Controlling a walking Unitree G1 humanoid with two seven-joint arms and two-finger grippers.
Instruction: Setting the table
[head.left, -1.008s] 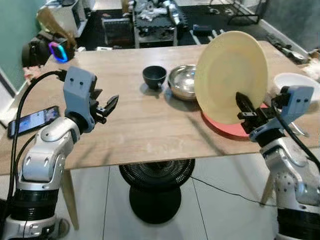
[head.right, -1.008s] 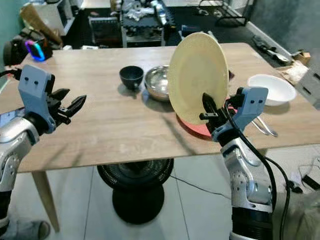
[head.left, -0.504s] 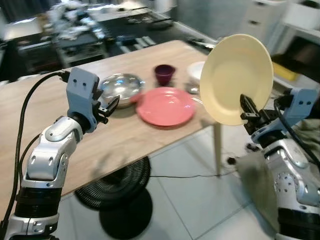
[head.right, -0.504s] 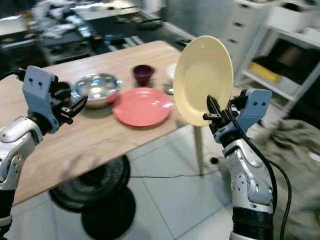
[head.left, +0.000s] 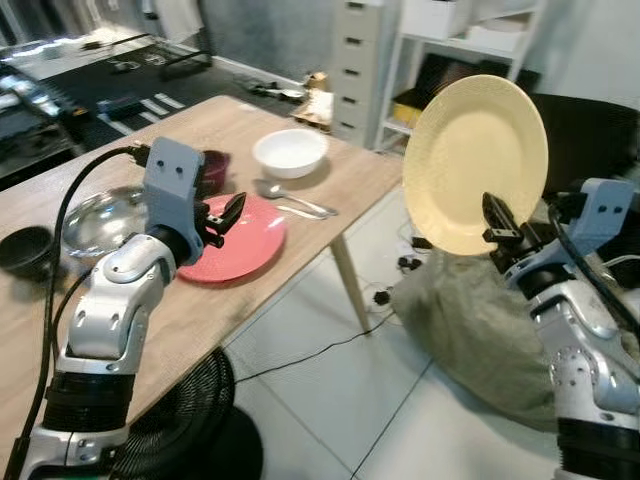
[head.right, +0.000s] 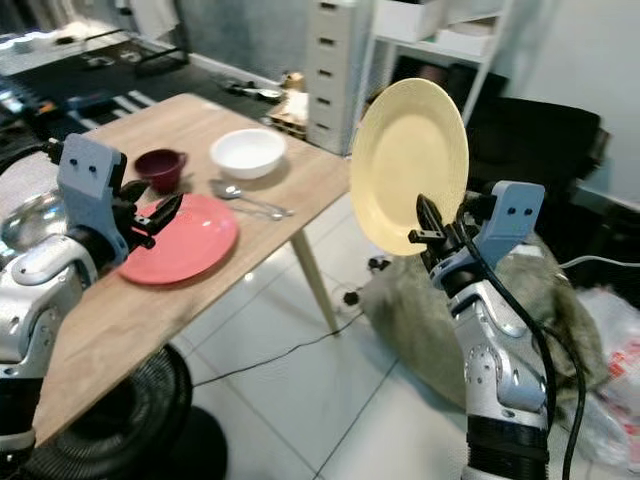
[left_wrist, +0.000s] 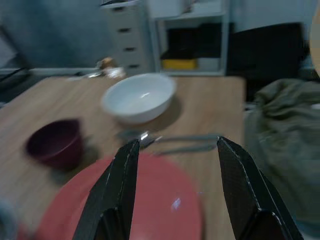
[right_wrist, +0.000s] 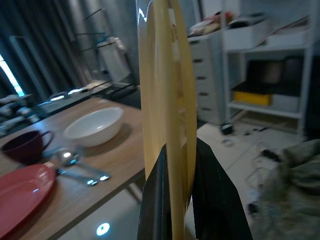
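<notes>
My right gripper (head.left: 497, 228) is shut on the lower rim of a pale yellow plate (head.left: 475, 163), holding it upright in the air beyond the table's corner; the plate's edge (right_wrist: 167, 100) stands between the fingers (right_wrist: 152, 210) in the right wrist view. My left gripper (head.left: 228, 212) is open with nothing in it, hovering over a red plate (head.left: 240, 245) on the wooden table (head.left: 365, 175). On the table too are a white bowl (head.left: 290, 152), a spoon (head.left: 290, 200), a maroon cup (head.right: 160, 167), a steel bowl (head.left: 95, 218) and a black cup (head.left: 22, 250).
A grey-green bag or cloth heap (head.left: 470, 320) lies on the tiled floor below the right arm. White drawers (head.left: 365, 50) and open shelves (head.right: 440, 40) stand behind the table. A black fan base (head.left: 180, 420) and a cable (head.left: 320, 350) are under the table.
The camera has swung right, so the table has slid to the left and the shelves have come into view. The right gripper still holds the yellow plate upright; the left stays open.
</notes>
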